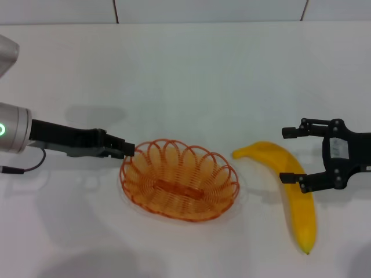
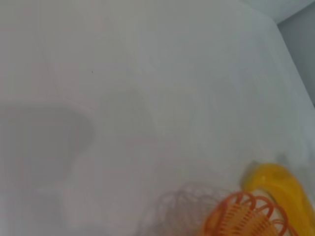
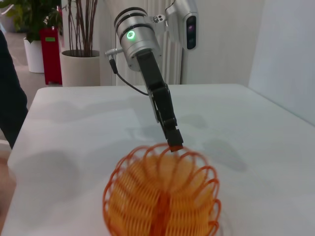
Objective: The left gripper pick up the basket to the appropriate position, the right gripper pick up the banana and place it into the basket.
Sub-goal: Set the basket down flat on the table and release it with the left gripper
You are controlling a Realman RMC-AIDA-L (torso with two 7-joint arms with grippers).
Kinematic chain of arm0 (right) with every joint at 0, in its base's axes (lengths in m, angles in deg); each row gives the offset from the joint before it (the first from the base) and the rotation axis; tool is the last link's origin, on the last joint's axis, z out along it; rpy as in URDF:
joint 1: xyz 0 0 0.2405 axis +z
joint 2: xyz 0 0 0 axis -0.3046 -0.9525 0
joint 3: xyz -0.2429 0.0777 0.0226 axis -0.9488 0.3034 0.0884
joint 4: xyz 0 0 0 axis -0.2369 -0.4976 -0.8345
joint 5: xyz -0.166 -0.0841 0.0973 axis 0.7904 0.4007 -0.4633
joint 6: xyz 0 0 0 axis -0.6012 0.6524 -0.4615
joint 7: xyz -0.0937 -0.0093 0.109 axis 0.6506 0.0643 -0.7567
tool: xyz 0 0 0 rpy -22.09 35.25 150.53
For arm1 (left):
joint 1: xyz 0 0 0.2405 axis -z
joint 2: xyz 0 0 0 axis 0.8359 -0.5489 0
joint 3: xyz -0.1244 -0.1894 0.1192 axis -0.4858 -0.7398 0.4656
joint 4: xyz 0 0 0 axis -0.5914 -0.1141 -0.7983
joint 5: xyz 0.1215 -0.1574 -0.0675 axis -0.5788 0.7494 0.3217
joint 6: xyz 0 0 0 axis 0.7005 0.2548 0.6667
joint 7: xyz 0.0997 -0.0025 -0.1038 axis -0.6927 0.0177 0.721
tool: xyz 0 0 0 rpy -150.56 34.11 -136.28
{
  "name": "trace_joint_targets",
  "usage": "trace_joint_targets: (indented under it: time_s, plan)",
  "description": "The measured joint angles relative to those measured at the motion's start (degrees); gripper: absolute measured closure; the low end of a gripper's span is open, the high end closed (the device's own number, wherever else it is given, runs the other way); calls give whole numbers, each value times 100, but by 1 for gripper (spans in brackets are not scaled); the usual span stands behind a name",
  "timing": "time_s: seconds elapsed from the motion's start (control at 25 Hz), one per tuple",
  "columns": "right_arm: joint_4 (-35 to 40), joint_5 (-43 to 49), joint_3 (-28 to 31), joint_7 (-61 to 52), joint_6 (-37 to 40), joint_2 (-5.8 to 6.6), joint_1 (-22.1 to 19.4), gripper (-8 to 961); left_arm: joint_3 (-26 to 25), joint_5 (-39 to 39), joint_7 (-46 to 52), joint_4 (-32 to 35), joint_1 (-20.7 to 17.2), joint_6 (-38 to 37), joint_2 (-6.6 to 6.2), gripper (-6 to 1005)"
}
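The orange wire basket sits mid-table, also seen in the left wrist view and the right wrist view. My left gripper reaches in from the left and is shut on the basket's left rim; the right wrist view shows its tip pinching a rim loop. The yellow banana lies to the right of the basket, its edge visible in the left wrist view. My right gripper is open, one finger above the banana and the other beyond it, not closed on it.
The white table stretches back to a tiled wall. Beyond the table's far edge the right wrist view shows potted plants, a red object and a white radiator.
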Motion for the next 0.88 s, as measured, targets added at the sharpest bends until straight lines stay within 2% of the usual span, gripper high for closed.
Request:
trace_joint_targets:
  time_s: [0.08,0.2,0.4,0.68,0.8,0.88]
  plan:
    - [2,0,0,0,2,0,0,70,23,-20,-37,-1,1,-60,0,877]
    - [5,0,0,0,5,0,11,70,42,-52,-118,-5,27,-202,4,699]
    - [0,0,0,0,7,0,39,70,55,-70,-309,-22,82,-408,19,565]
    - [7,-4,3,0,16,0,30,70,351,-88,-471,43,112,-628,26,530]
    - [31,-28,8,0,37,4,13,70,205,10,-471,575,-142,-622,40,515]
    - [44,-102,9,0,97,10,7,70,163,259,-481,1239,-461,-690,43,506]
